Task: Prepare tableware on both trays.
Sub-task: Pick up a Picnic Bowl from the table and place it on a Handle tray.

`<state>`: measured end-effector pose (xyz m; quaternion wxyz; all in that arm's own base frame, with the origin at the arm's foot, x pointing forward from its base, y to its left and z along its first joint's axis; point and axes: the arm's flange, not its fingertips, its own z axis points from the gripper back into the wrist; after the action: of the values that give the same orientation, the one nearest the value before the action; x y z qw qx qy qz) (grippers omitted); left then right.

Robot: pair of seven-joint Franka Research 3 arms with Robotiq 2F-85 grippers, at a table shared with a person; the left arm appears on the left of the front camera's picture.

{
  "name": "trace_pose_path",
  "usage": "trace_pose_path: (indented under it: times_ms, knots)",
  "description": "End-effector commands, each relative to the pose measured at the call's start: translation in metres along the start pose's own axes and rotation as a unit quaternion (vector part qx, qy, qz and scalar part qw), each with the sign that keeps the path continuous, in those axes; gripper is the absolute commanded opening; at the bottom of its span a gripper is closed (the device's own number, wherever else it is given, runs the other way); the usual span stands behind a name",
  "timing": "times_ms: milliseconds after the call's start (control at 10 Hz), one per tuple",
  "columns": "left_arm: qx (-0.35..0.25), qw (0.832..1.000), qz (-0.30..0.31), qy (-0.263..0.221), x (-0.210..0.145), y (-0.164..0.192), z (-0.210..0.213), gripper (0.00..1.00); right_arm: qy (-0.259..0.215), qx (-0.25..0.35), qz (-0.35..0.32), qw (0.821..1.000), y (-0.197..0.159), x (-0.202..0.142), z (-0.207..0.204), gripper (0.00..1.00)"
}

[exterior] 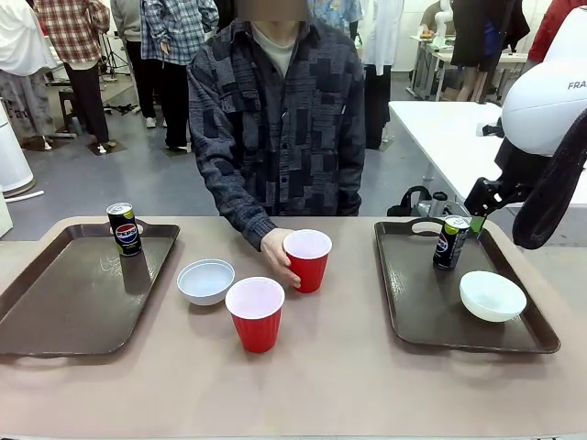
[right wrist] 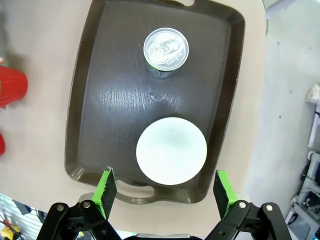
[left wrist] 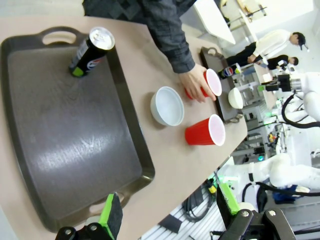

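Observation:
The left tray point(exterior: 73, 302) holds one black can point(exterior: 124, 229) at its far end. On the right tray point(exterior: 431, 312) stand the other can point(exterior: 450, 242) and a white bowl point(exterior: 492, 295). Between the trays sit a second bowl point(exterior: 205, 280) and a red cup point(exterior: 256, 313). The person's hand point(exterior: 277, 257) grips the farther red cup point(exterior: 307, 259). My right gripper point(right wrist: 164, 187) hangs open high above the bowl point(right wrist: 171, 150) and can point(right wrist: 165, 48). My left gripper point(left wrist: 169, 207) is open above the near edge of the left tray point(left wrist: 75, 140), well away from its can point(left wrist: 90, 52).
My right arm point(exterior: 546, 110) rises at the right edge above the right tray. The person stands at the far side, middle. Bare table lies in front of both trays and the near cup. Other people and tables stand farther back.

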<state>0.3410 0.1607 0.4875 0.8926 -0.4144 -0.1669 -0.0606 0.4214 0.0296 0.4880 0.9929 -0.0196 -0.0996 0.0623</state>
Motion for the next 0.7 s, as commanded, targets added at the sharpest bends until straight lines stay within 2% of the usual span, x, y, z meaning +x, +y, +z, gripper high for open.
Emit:
trace_pose_path:
  times_ms: [0,400,600]
  knots:
    - [-0.007,1.000,-0.004,-0.003,0.000,0.000,0.002,1.00,0.000,-0.001,0.007,1.000,-0.004,0.003,0.000,1.00]
    - [0.000,1.000,0.000,0.000,0.000,0.000,0.000,1.00,0.000,0.000,0.000,1.000,0.000,0.000,0.000,1.00]
    - [0.098,0.995,-0.021,0.002,0.021,-0.058,-0.005,1.00,0.041,0.169,-0.023,0.985,-0.030,-0.018,0.050,1.00]
